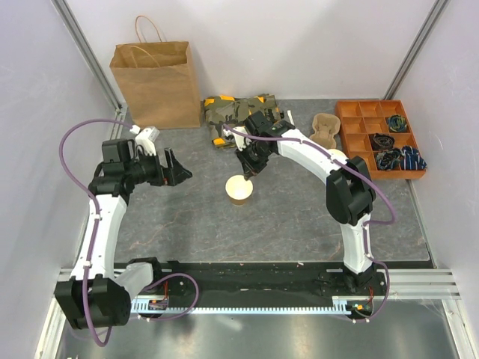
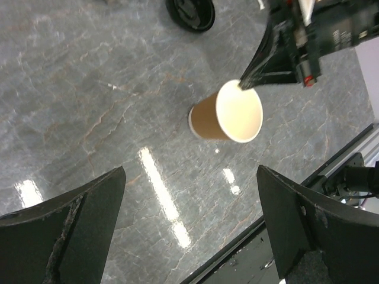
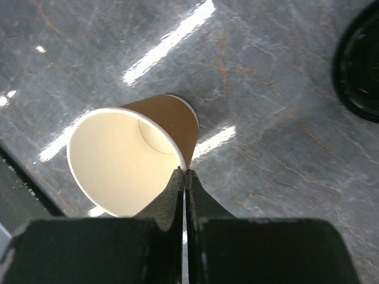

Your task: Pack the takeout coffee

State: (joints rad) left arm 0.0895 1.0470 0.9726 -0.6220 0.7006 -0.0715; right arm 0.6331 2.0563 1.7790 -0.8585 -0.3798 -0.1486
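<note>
Closest to the lens, your right gripper [image 3: 185,173] has its two black fingers pressed together to a hairline, pinching the rim of the lidless cup [image 3: 133,160]. One finger lies over the cream inside, the other outside the brown wall. That cup sits near the middle of the table [image 1: 299,224]. Your right arm climbs from its base at the near edge and folds at the elbow over the right half of the table. Its white forearm runs back toward the far edge and centre, then the wrist drops so the fingers point down onto the cup. Your left arm bows out toward the left edge with its wrist turned inward. The left gripper [image 2: 190,171] hangs above the table, jaws spread wide with only bare table between them, aimed at the cup and well apart from it. A round black lid [image 2: 189,13] lies just beyond the cup toward the far edge, cut off by the frame, and you cannot tell whether a cup sits under it. The brown paper bag [image 1: 155,84] stands upright at the far left corner. White lettering [image 2: 346,36] on the right gripper's housing is too blurred to read.
</note>
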